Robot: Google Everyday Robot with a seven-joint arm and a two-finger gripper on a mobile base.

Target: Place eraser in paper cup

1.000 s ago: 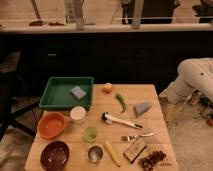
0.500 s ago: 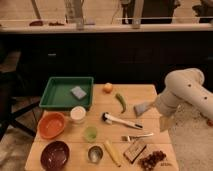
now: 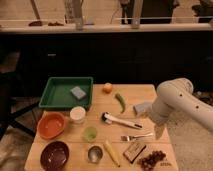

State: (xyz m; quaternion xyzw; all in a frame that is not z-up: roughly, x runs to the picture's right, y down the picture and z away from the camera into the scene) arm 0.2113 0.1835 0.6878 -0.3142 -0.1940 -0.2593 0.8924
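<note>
Gripper: gripper [image 3: 159,131] hangs point-down at the end of the white arm [image 3: 175,102], over the right edge of the table [image 3: 97,103], just right of the fork [image 3: 136,136]. Jaws apart, nothing between them.
Eraser: eraser [image 3: 134,150] lies flat and slanted at the front right of the table, tan face up. It sits just in front of the fork and just left of the grapes [image 3: 152,160], near the gripper but not touching it.
Paper cup: paper cup [image 3: 77,114] stands upright, left of centre, just in front of the near right corner of the green tray [image 3: 56,102]. Well apart from the eraser.
Around the cup: orange bowl [image 3: 51,125] to its left front, green cup [image 3: 90,133] to its right front.
Tray: holds a grey-blue sponge [image 3: 78,92].
Front row: dark bowl [image 3: 55,154], then metal cup [image 3: 95,153] to its right.
Mid-table: white-handled brush [image 3: 120,120] lying between cup and arm; grey wedge [image 3: 142,108] beside the arm.
</note>
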